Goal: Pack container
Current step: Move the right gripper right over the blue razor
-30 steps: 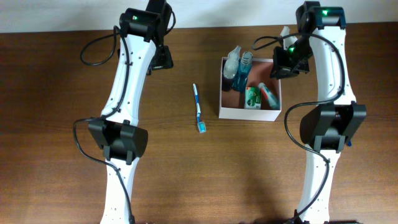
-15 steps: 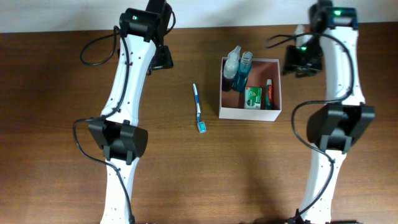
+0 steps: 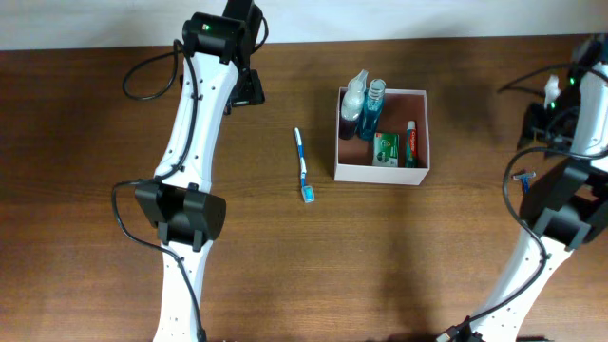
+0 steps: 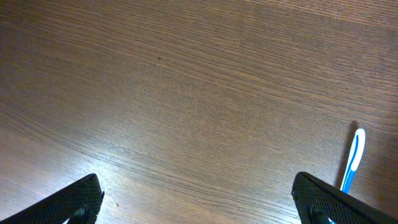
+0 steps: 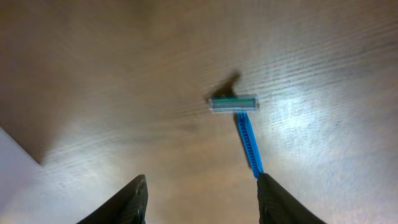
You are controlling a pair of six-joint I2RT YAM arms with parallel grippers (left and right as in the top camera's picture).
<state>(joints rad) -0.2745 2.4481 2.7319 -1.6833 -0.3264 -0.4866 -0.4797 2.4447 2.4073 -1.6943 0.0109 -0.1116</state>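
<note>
The container, a white square box with a pink inside, stands right of the table's middle. In it are two spray bottles, a green packet and a red-and-white tube. A blue-and-white toothbrush lies on the wood to its left and shows at the edge of the left wrist view. A blue razor lies on the table ahead of my right gripper, which is open and holds nothing. The razor lies close to the right arm. My left gripper is wide open over bare wood.
The left arm stretches along the table's left half, with its gripper near the back edge. The right arm stands at the far right edge. A white corner shows at the left of the right wrist view.
My right gripper has opened and swung from over the container to the far right. The tube now lies in the container. The left arm has not moved.
</note>
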